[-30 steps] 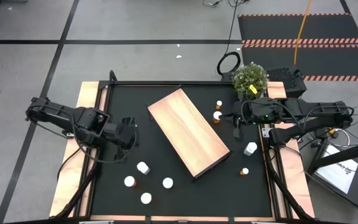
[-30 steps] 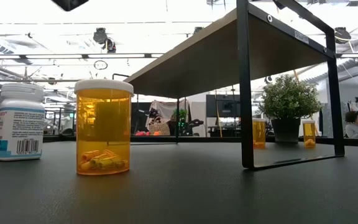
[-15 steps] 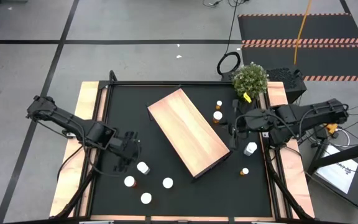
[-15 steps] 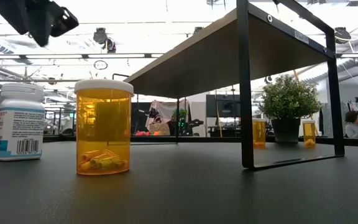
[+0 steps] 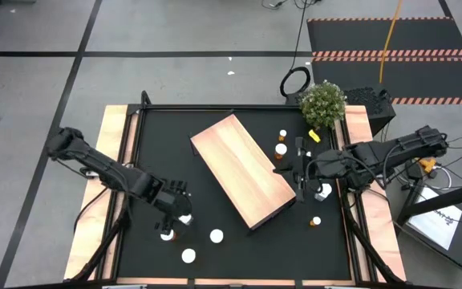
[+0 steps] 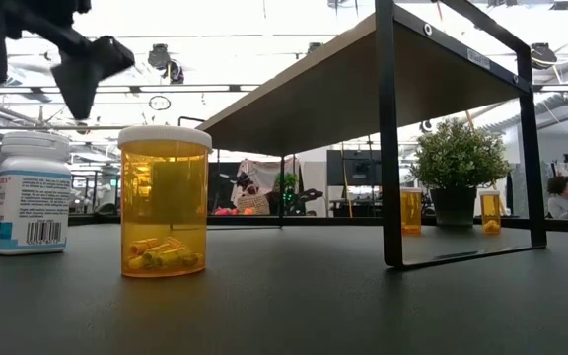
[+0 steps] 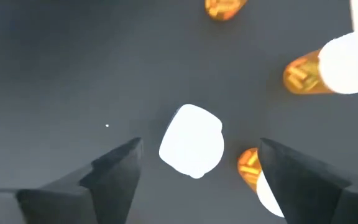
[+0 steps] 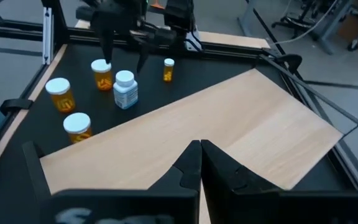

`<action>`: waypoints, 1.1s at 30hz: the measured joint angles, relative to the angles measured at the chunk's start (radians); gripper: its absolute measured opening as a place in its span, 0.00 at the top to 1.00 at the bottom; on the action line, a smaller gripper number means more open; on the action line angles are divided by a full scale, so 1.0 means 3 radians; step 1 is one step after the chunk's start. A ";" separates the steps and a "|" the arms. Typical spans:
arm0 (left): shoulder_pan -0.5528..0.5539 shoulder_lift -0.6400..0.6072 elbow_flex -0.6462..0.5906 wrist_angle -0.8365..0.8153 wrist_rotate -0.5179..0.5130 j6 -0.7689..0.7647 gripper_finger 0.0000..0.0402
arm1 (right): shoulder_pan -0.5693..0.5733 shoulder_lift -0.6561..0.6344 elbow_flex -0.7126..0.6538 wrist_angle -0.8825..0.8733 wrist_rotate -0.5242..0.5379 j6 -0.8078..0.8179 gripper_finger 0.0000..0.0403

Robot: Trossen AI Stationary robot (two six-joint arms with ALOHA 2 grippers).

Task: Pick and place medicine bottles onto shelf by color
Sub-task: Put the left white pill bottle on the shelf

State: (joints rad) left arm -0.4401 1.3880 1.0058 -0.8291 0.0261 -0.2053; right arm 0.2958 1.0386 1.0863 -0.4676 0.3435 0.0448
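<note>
- The left hand point(image 5: 179, 210) is hovering wide open and empty above a white bottle point(image 5: 185, 217), at about 7 o'clock on the worktop point(image 5: 175, 144); I judge the picking step is beginning.
- The next move, I think, is lowering straight down and closing on the cap.
- The left wrist view is showing the white cap point(image 7: 191, 140) sitting between the two fingers point(image 7: 114, 168), which the high view is not making clear.
- The right hand point(image 5: 299, 178) is waiting with fingers pressed together, holding nothing, at the shelf's point(image 5: 243, 168) 3 o'clock edge.
- The low view is showing an orange bottle point(image 6: 164, 202) with pills inside.
</note>
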 joint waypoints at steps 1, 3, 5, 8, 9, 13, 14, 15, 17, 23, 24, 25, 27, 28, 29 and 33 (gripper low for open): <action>0.0001 0.0039 0.0000 0.0003 -0.0001 0.0004 0.18 | 0.0000 -0.0002 -0.0010 0.0012 0.0000 -0.0010 1.00; 0.0001 0.0102 0.0000 0.0004 -0.0001 0.0027 0.18 | 0.0000 -0.0001 -0.0023 0.0022 0.0000 -0.0016 1.00; 0.0001 0.0156 0.0000 0.0014 0.0003 0.0080 0.18 | 0.0000 0.0000 -0.0023 0.0031 0.0000 -0.0029 1.00; -0.0013 0.0206 0.0000 0.0091 0.0026 0.0170 0.20 | 0.0000 -0.0003 -0.0023 0.0028 0.0000 -0.0041 1.00; -0.0023 0.0224 0.0000 0.0101 0.0023 0.0212 0.21 | 0.0000 -0.0001 -0.0023 0.0027 0.0000 -0.0041 1.00; -0.0048 0.0290 0.0000 0.0114 -0.0015 0.0376 0.25 | 0.0000 -0.0001 -0.0023 0.0027 -0.0001 -0.0041 1.00; -0.0050 0.0311 0.0001 0.0122 -0.0017 0.0399 0.26 | 0.0000 -0.0001 -0.0023 0.0026 -0.0008 -0.0041 1.00; -0.0051 0.0341 0.0001 0.0133 -0.0023 0.0422 0.26 | 0.0000 -0.0001 -0.0023 0.0027 -0.0011 -0.0041 1.00; -0.0051 0.0396 0.0001 0.0140 -0.0046 0.0484 0.27 | 0.0000 -0.0001 -0.0023 0.0026 -0.0013 -0.0041 1.00; -0.0051 0.0561 0.0003 0.0200 -0.0096 0.0659 0.30 | 0.0000 -0.0001 -0.0023 0.0011 -0.0014 -0.0041 1.00; -0.0051 0.0583 0.0003 0.0206 -0.0096 0.0681 0.30 | 0.0000 -0.0001 -0.0023 0.0009 -0.0014 -0.0041 1.00; -0.0051 0.0603 0.0003 0.0202 -0.0096 0.0710 0.31 | 0.0000 -0.0001 -0.0023 0.0007 -0.0014 -0.0041 1.00; -0.0053 0.0639 0.0003 0.0197 -0.0096 0.0769 0.33 | 0.0001 -0.0001 -0.0023 0.0008 -0.0015 -0.0041 1.00; -0.0053 0.0651 0.0003 0.0205 -0.0096 0.0796 0.34 | 0.0001 -0.0001 -0.0023 0.0008 -0.0015 -0.0041 1.00; -0.0053 0.0655 0.0003 0.0200 -0.0094 0.0840 0.35 | 0.0001 -0.0001 -0.0023 0.0007 -0.0015 -0.0041 1.00; -0.0053 0.0656 0.0003 0.0216 -0.0096 0.0922 0.42 | 0.0001 -0.0001 -0.0023 0.0000 -0.0018 -0.0041 1.00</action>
State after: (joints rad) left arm -0.4561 1.5848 1.0065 -0.7643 -0.0027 0.0713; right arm 0.2962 1.0382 1.0794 -0.4676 0.3382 0.0326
